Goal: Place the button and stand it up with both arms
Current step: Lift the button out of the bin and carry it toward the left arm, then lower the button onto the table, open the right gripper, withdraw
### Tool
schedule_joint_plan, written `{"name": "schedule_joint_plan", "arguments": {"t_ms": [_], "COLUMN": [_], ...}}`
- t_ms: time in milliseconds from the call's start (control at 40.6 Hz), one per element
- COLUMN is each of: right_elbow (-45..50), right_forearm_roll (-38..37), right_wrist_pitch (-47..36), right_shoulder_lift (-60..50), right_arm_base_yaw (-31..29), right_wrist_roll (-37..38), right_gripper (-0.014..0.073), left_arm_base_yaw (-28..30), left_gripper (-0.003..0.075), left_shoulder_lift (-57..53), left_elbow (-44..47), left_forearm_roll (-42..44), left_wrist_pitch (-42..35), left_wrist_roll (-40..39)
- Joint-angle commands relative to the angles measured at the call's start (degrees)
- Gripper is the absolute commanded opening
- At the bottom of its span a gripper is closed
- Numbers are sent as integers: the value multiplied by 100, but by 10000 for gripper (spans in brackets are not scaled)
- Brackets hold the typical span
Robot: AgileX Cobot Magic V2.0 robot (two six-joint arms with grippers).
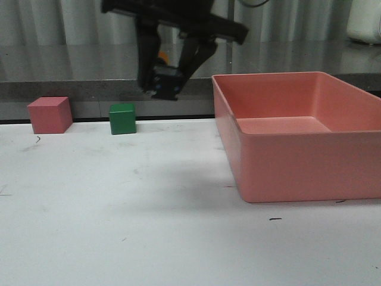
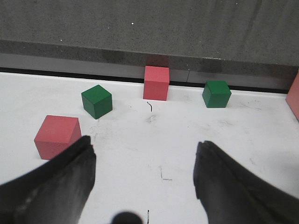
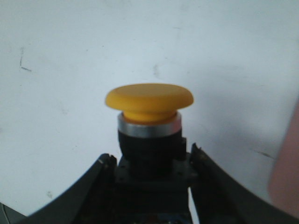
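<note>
Above bare white table (image 1: 149,226), right pincer (image 3: 152,186) grips button (image 3: 148,100).

The button (image 1: 162,76) hangs above the table (image 1: 119,208) (held aloft), two cubes (image 1: 50,114) left, the bin (image 1: 297,134) right.

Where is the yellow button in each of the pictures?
Front view: the yellow-capped push-button with black body hangs high, left of centre, held in the right gripper.
Left wrist view: not in it.
Right wrist view: centre, cap foremost, between the fingers.
Shared landmark: the white table.
</note>
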Motion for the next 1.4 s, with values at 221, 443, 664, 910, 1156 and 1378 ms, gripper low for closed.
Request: {"name": "schedule_joint_plan", "arguments": {"t_ms": [221, 443, 664, 910, 1156, 1378], "right_elbow": [-867, -888, -888, -888, -888, -888], "right_forearm_roll": [74, 86, 345, 407, 418, 451], "right_wrist_pitch": [-523, -956, -1495, -1499, -1518, -1498], "right_shoulder_lift": [701, 1045, 1200, 1492, 1566, 1597], "right_arm_base_yaw": [423, 475, 590, 684, 692, 692], "right_wrist_roll": [887, 1274, 1275, 1275, 1279, 1282], "right_gripper": [224, 224, 224, 224, 226, 356], "left_arm_base_yaw": [-116, -128, -128, -128, -128, -128], "left_gripper": [439, 439, 439, 439, 439, 438], "left_shoulder_lift": [75, 75, 75, 75, 75, 75], "left_elbow": [-192, -192, -192, -192, -192, -192], "left_forearm_roll": [-45, -45, -45, -45, -45, -45], "left_wrist_pitch": [-407, -394, -394, -394, -394, -394], "left_wrist_roll": [-12, -12, -12, -12, -12, -12]}}
